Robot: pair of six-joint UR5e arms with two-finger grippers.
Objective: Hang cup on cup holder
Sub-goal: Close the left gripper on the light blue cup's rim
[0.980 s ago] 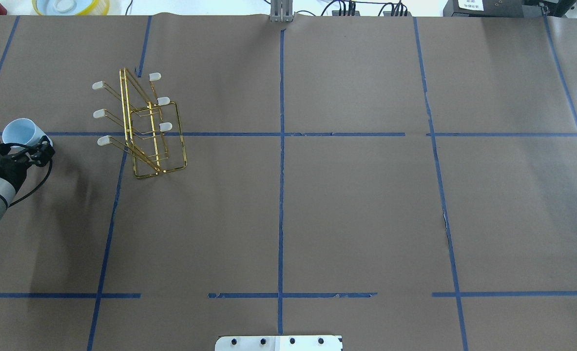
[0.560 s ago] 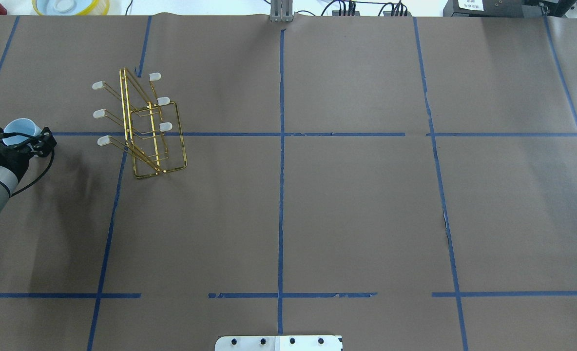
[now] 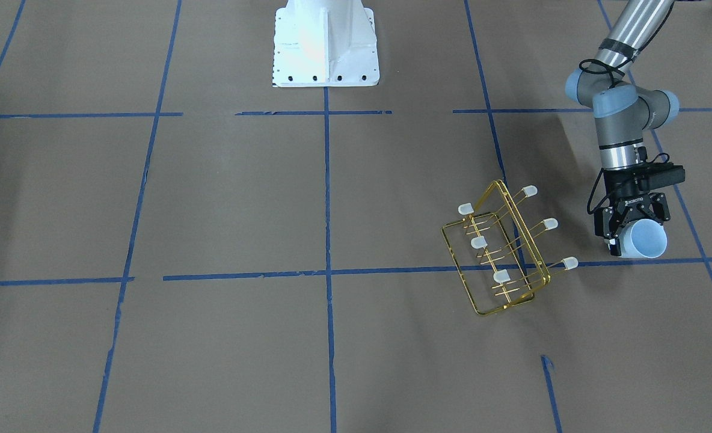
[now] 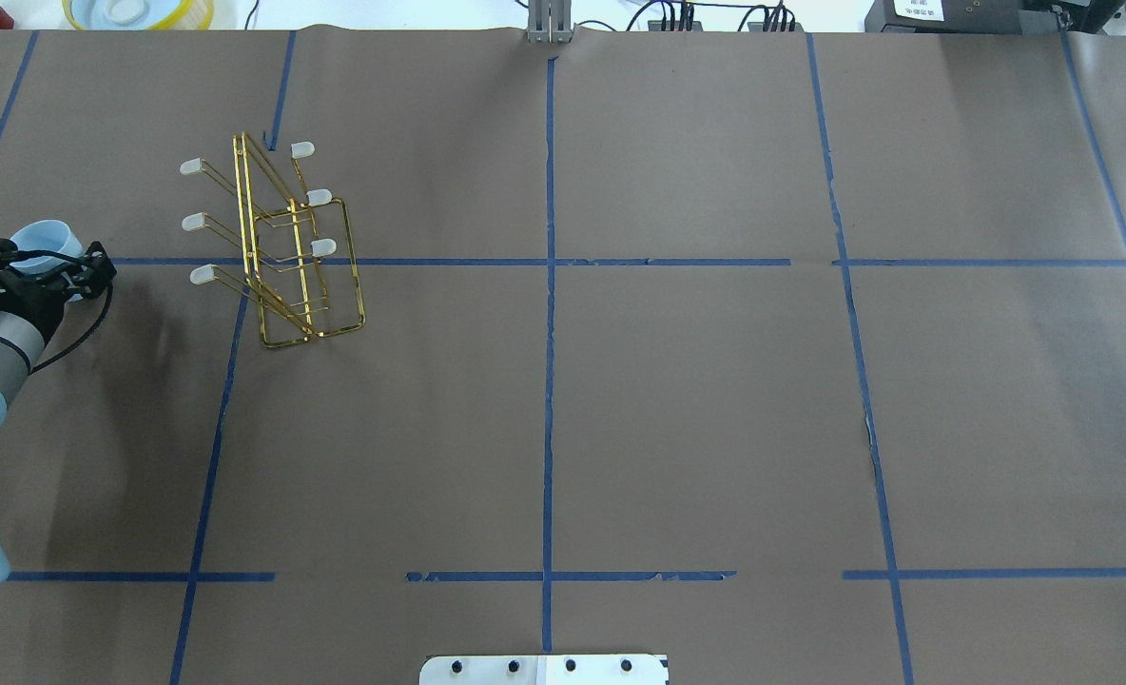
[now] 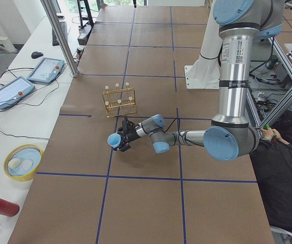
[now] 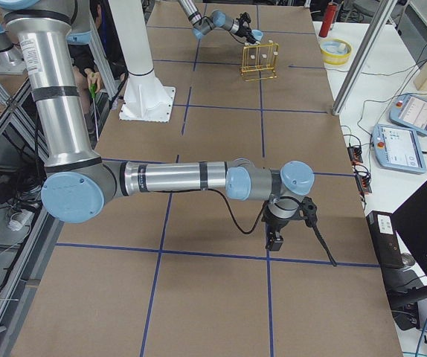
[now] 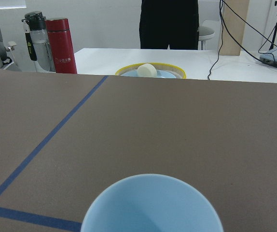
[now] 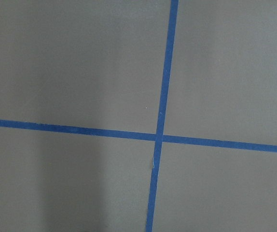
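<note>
The pale blue cup (image 3: 646, 240) is between the open fingers of my left gripper (image 3: 637, 231) at the table's left side, the cup lying nearly level with its open mouth pointing away from the wrist. It shows in the overhead view (image 4: 45, 238), the exterior left view (image 5: 114, 140) and the left wrist view (image 7: 150, 205). The gold wire cup holder (image 4: 287, 247) stands to the right of the cup in the overhead view, a gap apart, its capped prongs bare; it also shows from the front (image 3: 500, 252). My right gripper (image 6: 275, 238) hangs low over bare table; it is open.
A yellow-rimmed bowl (image 7: 150, 72) and a red bottle (image 7: 61, 46) stand on the white side table beyond the table's edge. The white robot base (image 3: 325, 42) sits mid-table on the robot's side. A person (image 5: 288, 168) sits by the robot.
My left gripper has moved the cup a little farther from the robot and tipped it flatter. The cup holder has not moved.
</note>
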